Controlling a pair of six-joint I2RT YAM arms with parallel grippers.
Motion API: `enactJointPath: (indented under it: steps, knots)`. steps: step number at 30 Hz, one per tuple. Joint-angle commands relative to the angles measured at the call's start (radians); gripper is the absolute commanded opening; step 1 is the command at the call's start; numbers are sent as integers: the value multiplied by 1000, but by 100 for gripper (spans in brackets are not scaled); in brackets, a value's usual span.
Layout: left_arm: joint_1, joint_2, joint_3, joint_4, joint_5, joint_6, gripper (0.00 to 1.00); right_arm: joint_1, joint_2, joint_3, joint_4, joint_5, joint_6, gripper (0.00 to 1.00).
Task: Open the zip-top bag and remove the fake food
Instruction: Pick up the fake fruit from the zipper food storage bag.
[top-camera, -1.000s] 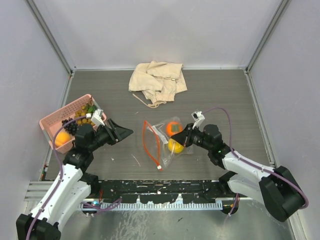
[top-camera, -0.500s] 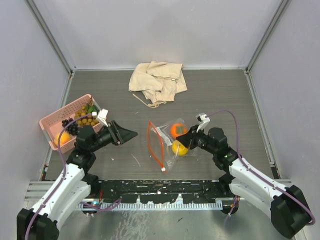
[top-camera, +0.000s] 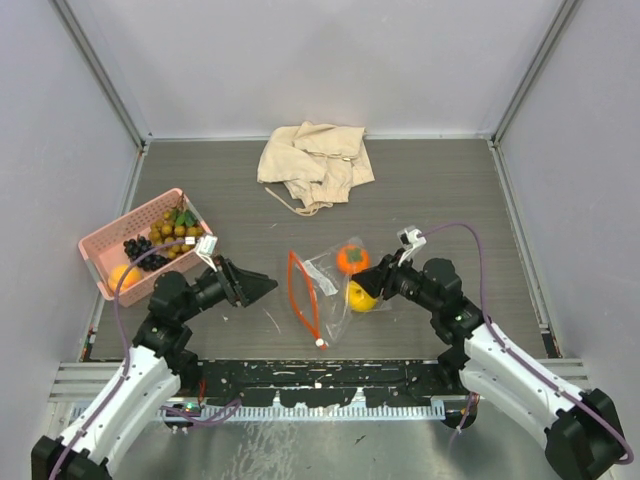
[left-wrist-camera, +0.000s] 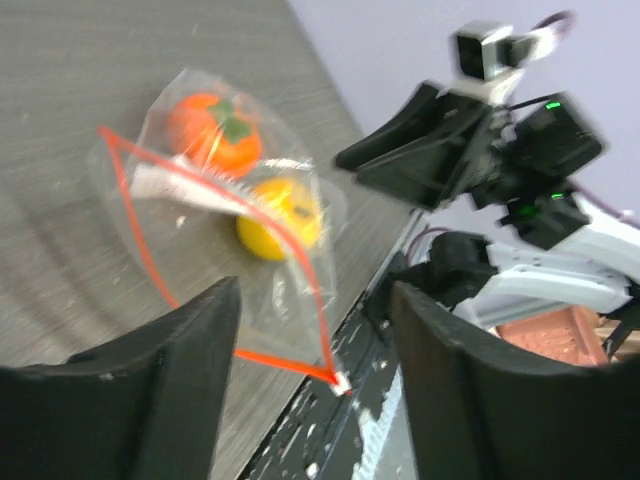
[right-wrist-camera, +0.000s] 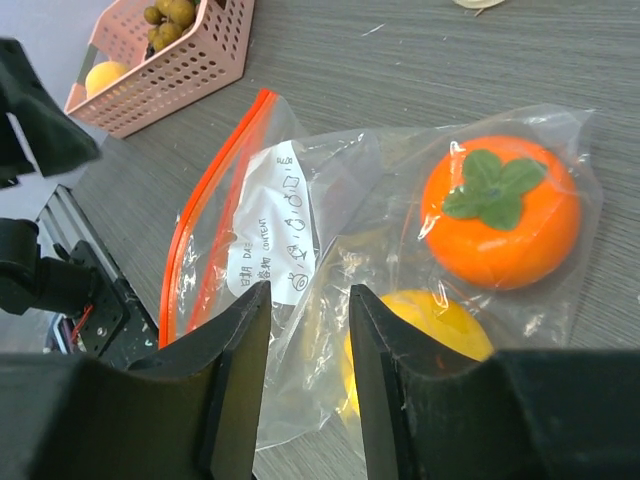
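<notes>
The zip-top bag (top-camera: 325, 282) lies flat mid-table, its orange-red zip strip (top-camera: 300, 295) gaping towards the left arm. Inside lie fake food pieces: an orange fruit with a green leaf (top-camera: 350, 259) and a yellow lemon (top-camera: 361, 296). My right gripper (top-camera: 366, 283) sits at the bag's right side, open, its jaws parted just above the film beside the lemon (right-wrist-camera: 430, 335). My left gripper (top-camera: 268, 286) stands open left of the bag mouth, apart from it, with nothing between its fingers (left-wrist-camera: 160, 390). The left wrist view shows the bag (left-wrist-camera: 190, 195) and the zip's white end (left-wrist-camera: 340, 383).
A pink mesh basket (top-camera: 97, 250) at the left holds a tan berry cluster (top-camera: 175, 228), dark grapes (top-camera: 140, 247) and an orange fruit (top-camera: 122, 275). A crumpled beige cloth (top-camera: 315, 160) lies at the back. The black rail (top-camera: 320, 385) runs along the near edge.
My right gripper has gone from shut to open and drawn back slightly. My left gripper has stayed open and moved nearer and to the right, towards the bag mouth.
</notes>
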Motion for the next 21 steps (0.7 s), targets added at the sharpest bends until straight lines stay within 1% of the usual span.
enactJointPath:
  steps: [1, 2, 3, 4, 6, 8, 9, 10, 11, 12, 13, 14, 16, 18, 19, 21]
  knots:
    - [-3, 110, -11, 96, 26, -88, 54, -4, -105, 86, -158, 109, -3, 43]
    - [-6, 133, -3, 58, 39, -109, 49, -3, -126, 110, -220, 143, -7, 43]
    - [-11, 143, 6, -10, 37, -130, 47, -3, -143, 132, -282, 169, -18, 43]
    - [-17, 142, 7, -56, 38, -161, 47, -4, -156, 150, -334, 193, -25, 43]
    - [-33, 110, -11, -69, 27, -186, 48, -5, -186, 148, -396, 209, -33, 44]
    - [-34, 60, -19, -68, 5, -127, 49, -5, -223, 82, -328, 194, -30, 44]
    - [-35, 39, -8, -78, 37, -58, 53, -5, -240, 49, -275, 174, -27, 44]
    - [-34, 20, 3, -110, 56, 16, 57, -4, -253, 7, -191, 123, -34, 44]
    - [-34, -2, -2, -145, 21, 53, 59, -4, -256, -35, -92, 96, -21, 44]
    - [-35, -24, -13, -161, -33, 54, 61, -5, -248, -35, -55, 115, 12, 44]
    - [-34, -48, -31, -142, -55, 46, 64, -5, -237, -1, -79, 126, 22, 43]
    - [-35, -58, -48, -75, -56, 16, 66, -5, -221, 36, -107, 107, 11, 43]
    - [-35, -65, -70, -18, -71, -42, 67, -5, -192, 80, -138, 83, -14, 44]
    - [-36, -54, -93, 2, -94, -110, 66, -5, -178, 102, -185, 140, -28, 44]
    - [-35, -47, -103, -4, -99, -153, 65, -5, -175, 111, -213, 206, -22, 44]
    - [-35, -38, -110, -35, -82, -236, 62, -5, -176, 118, -261, 266, 7, 44]
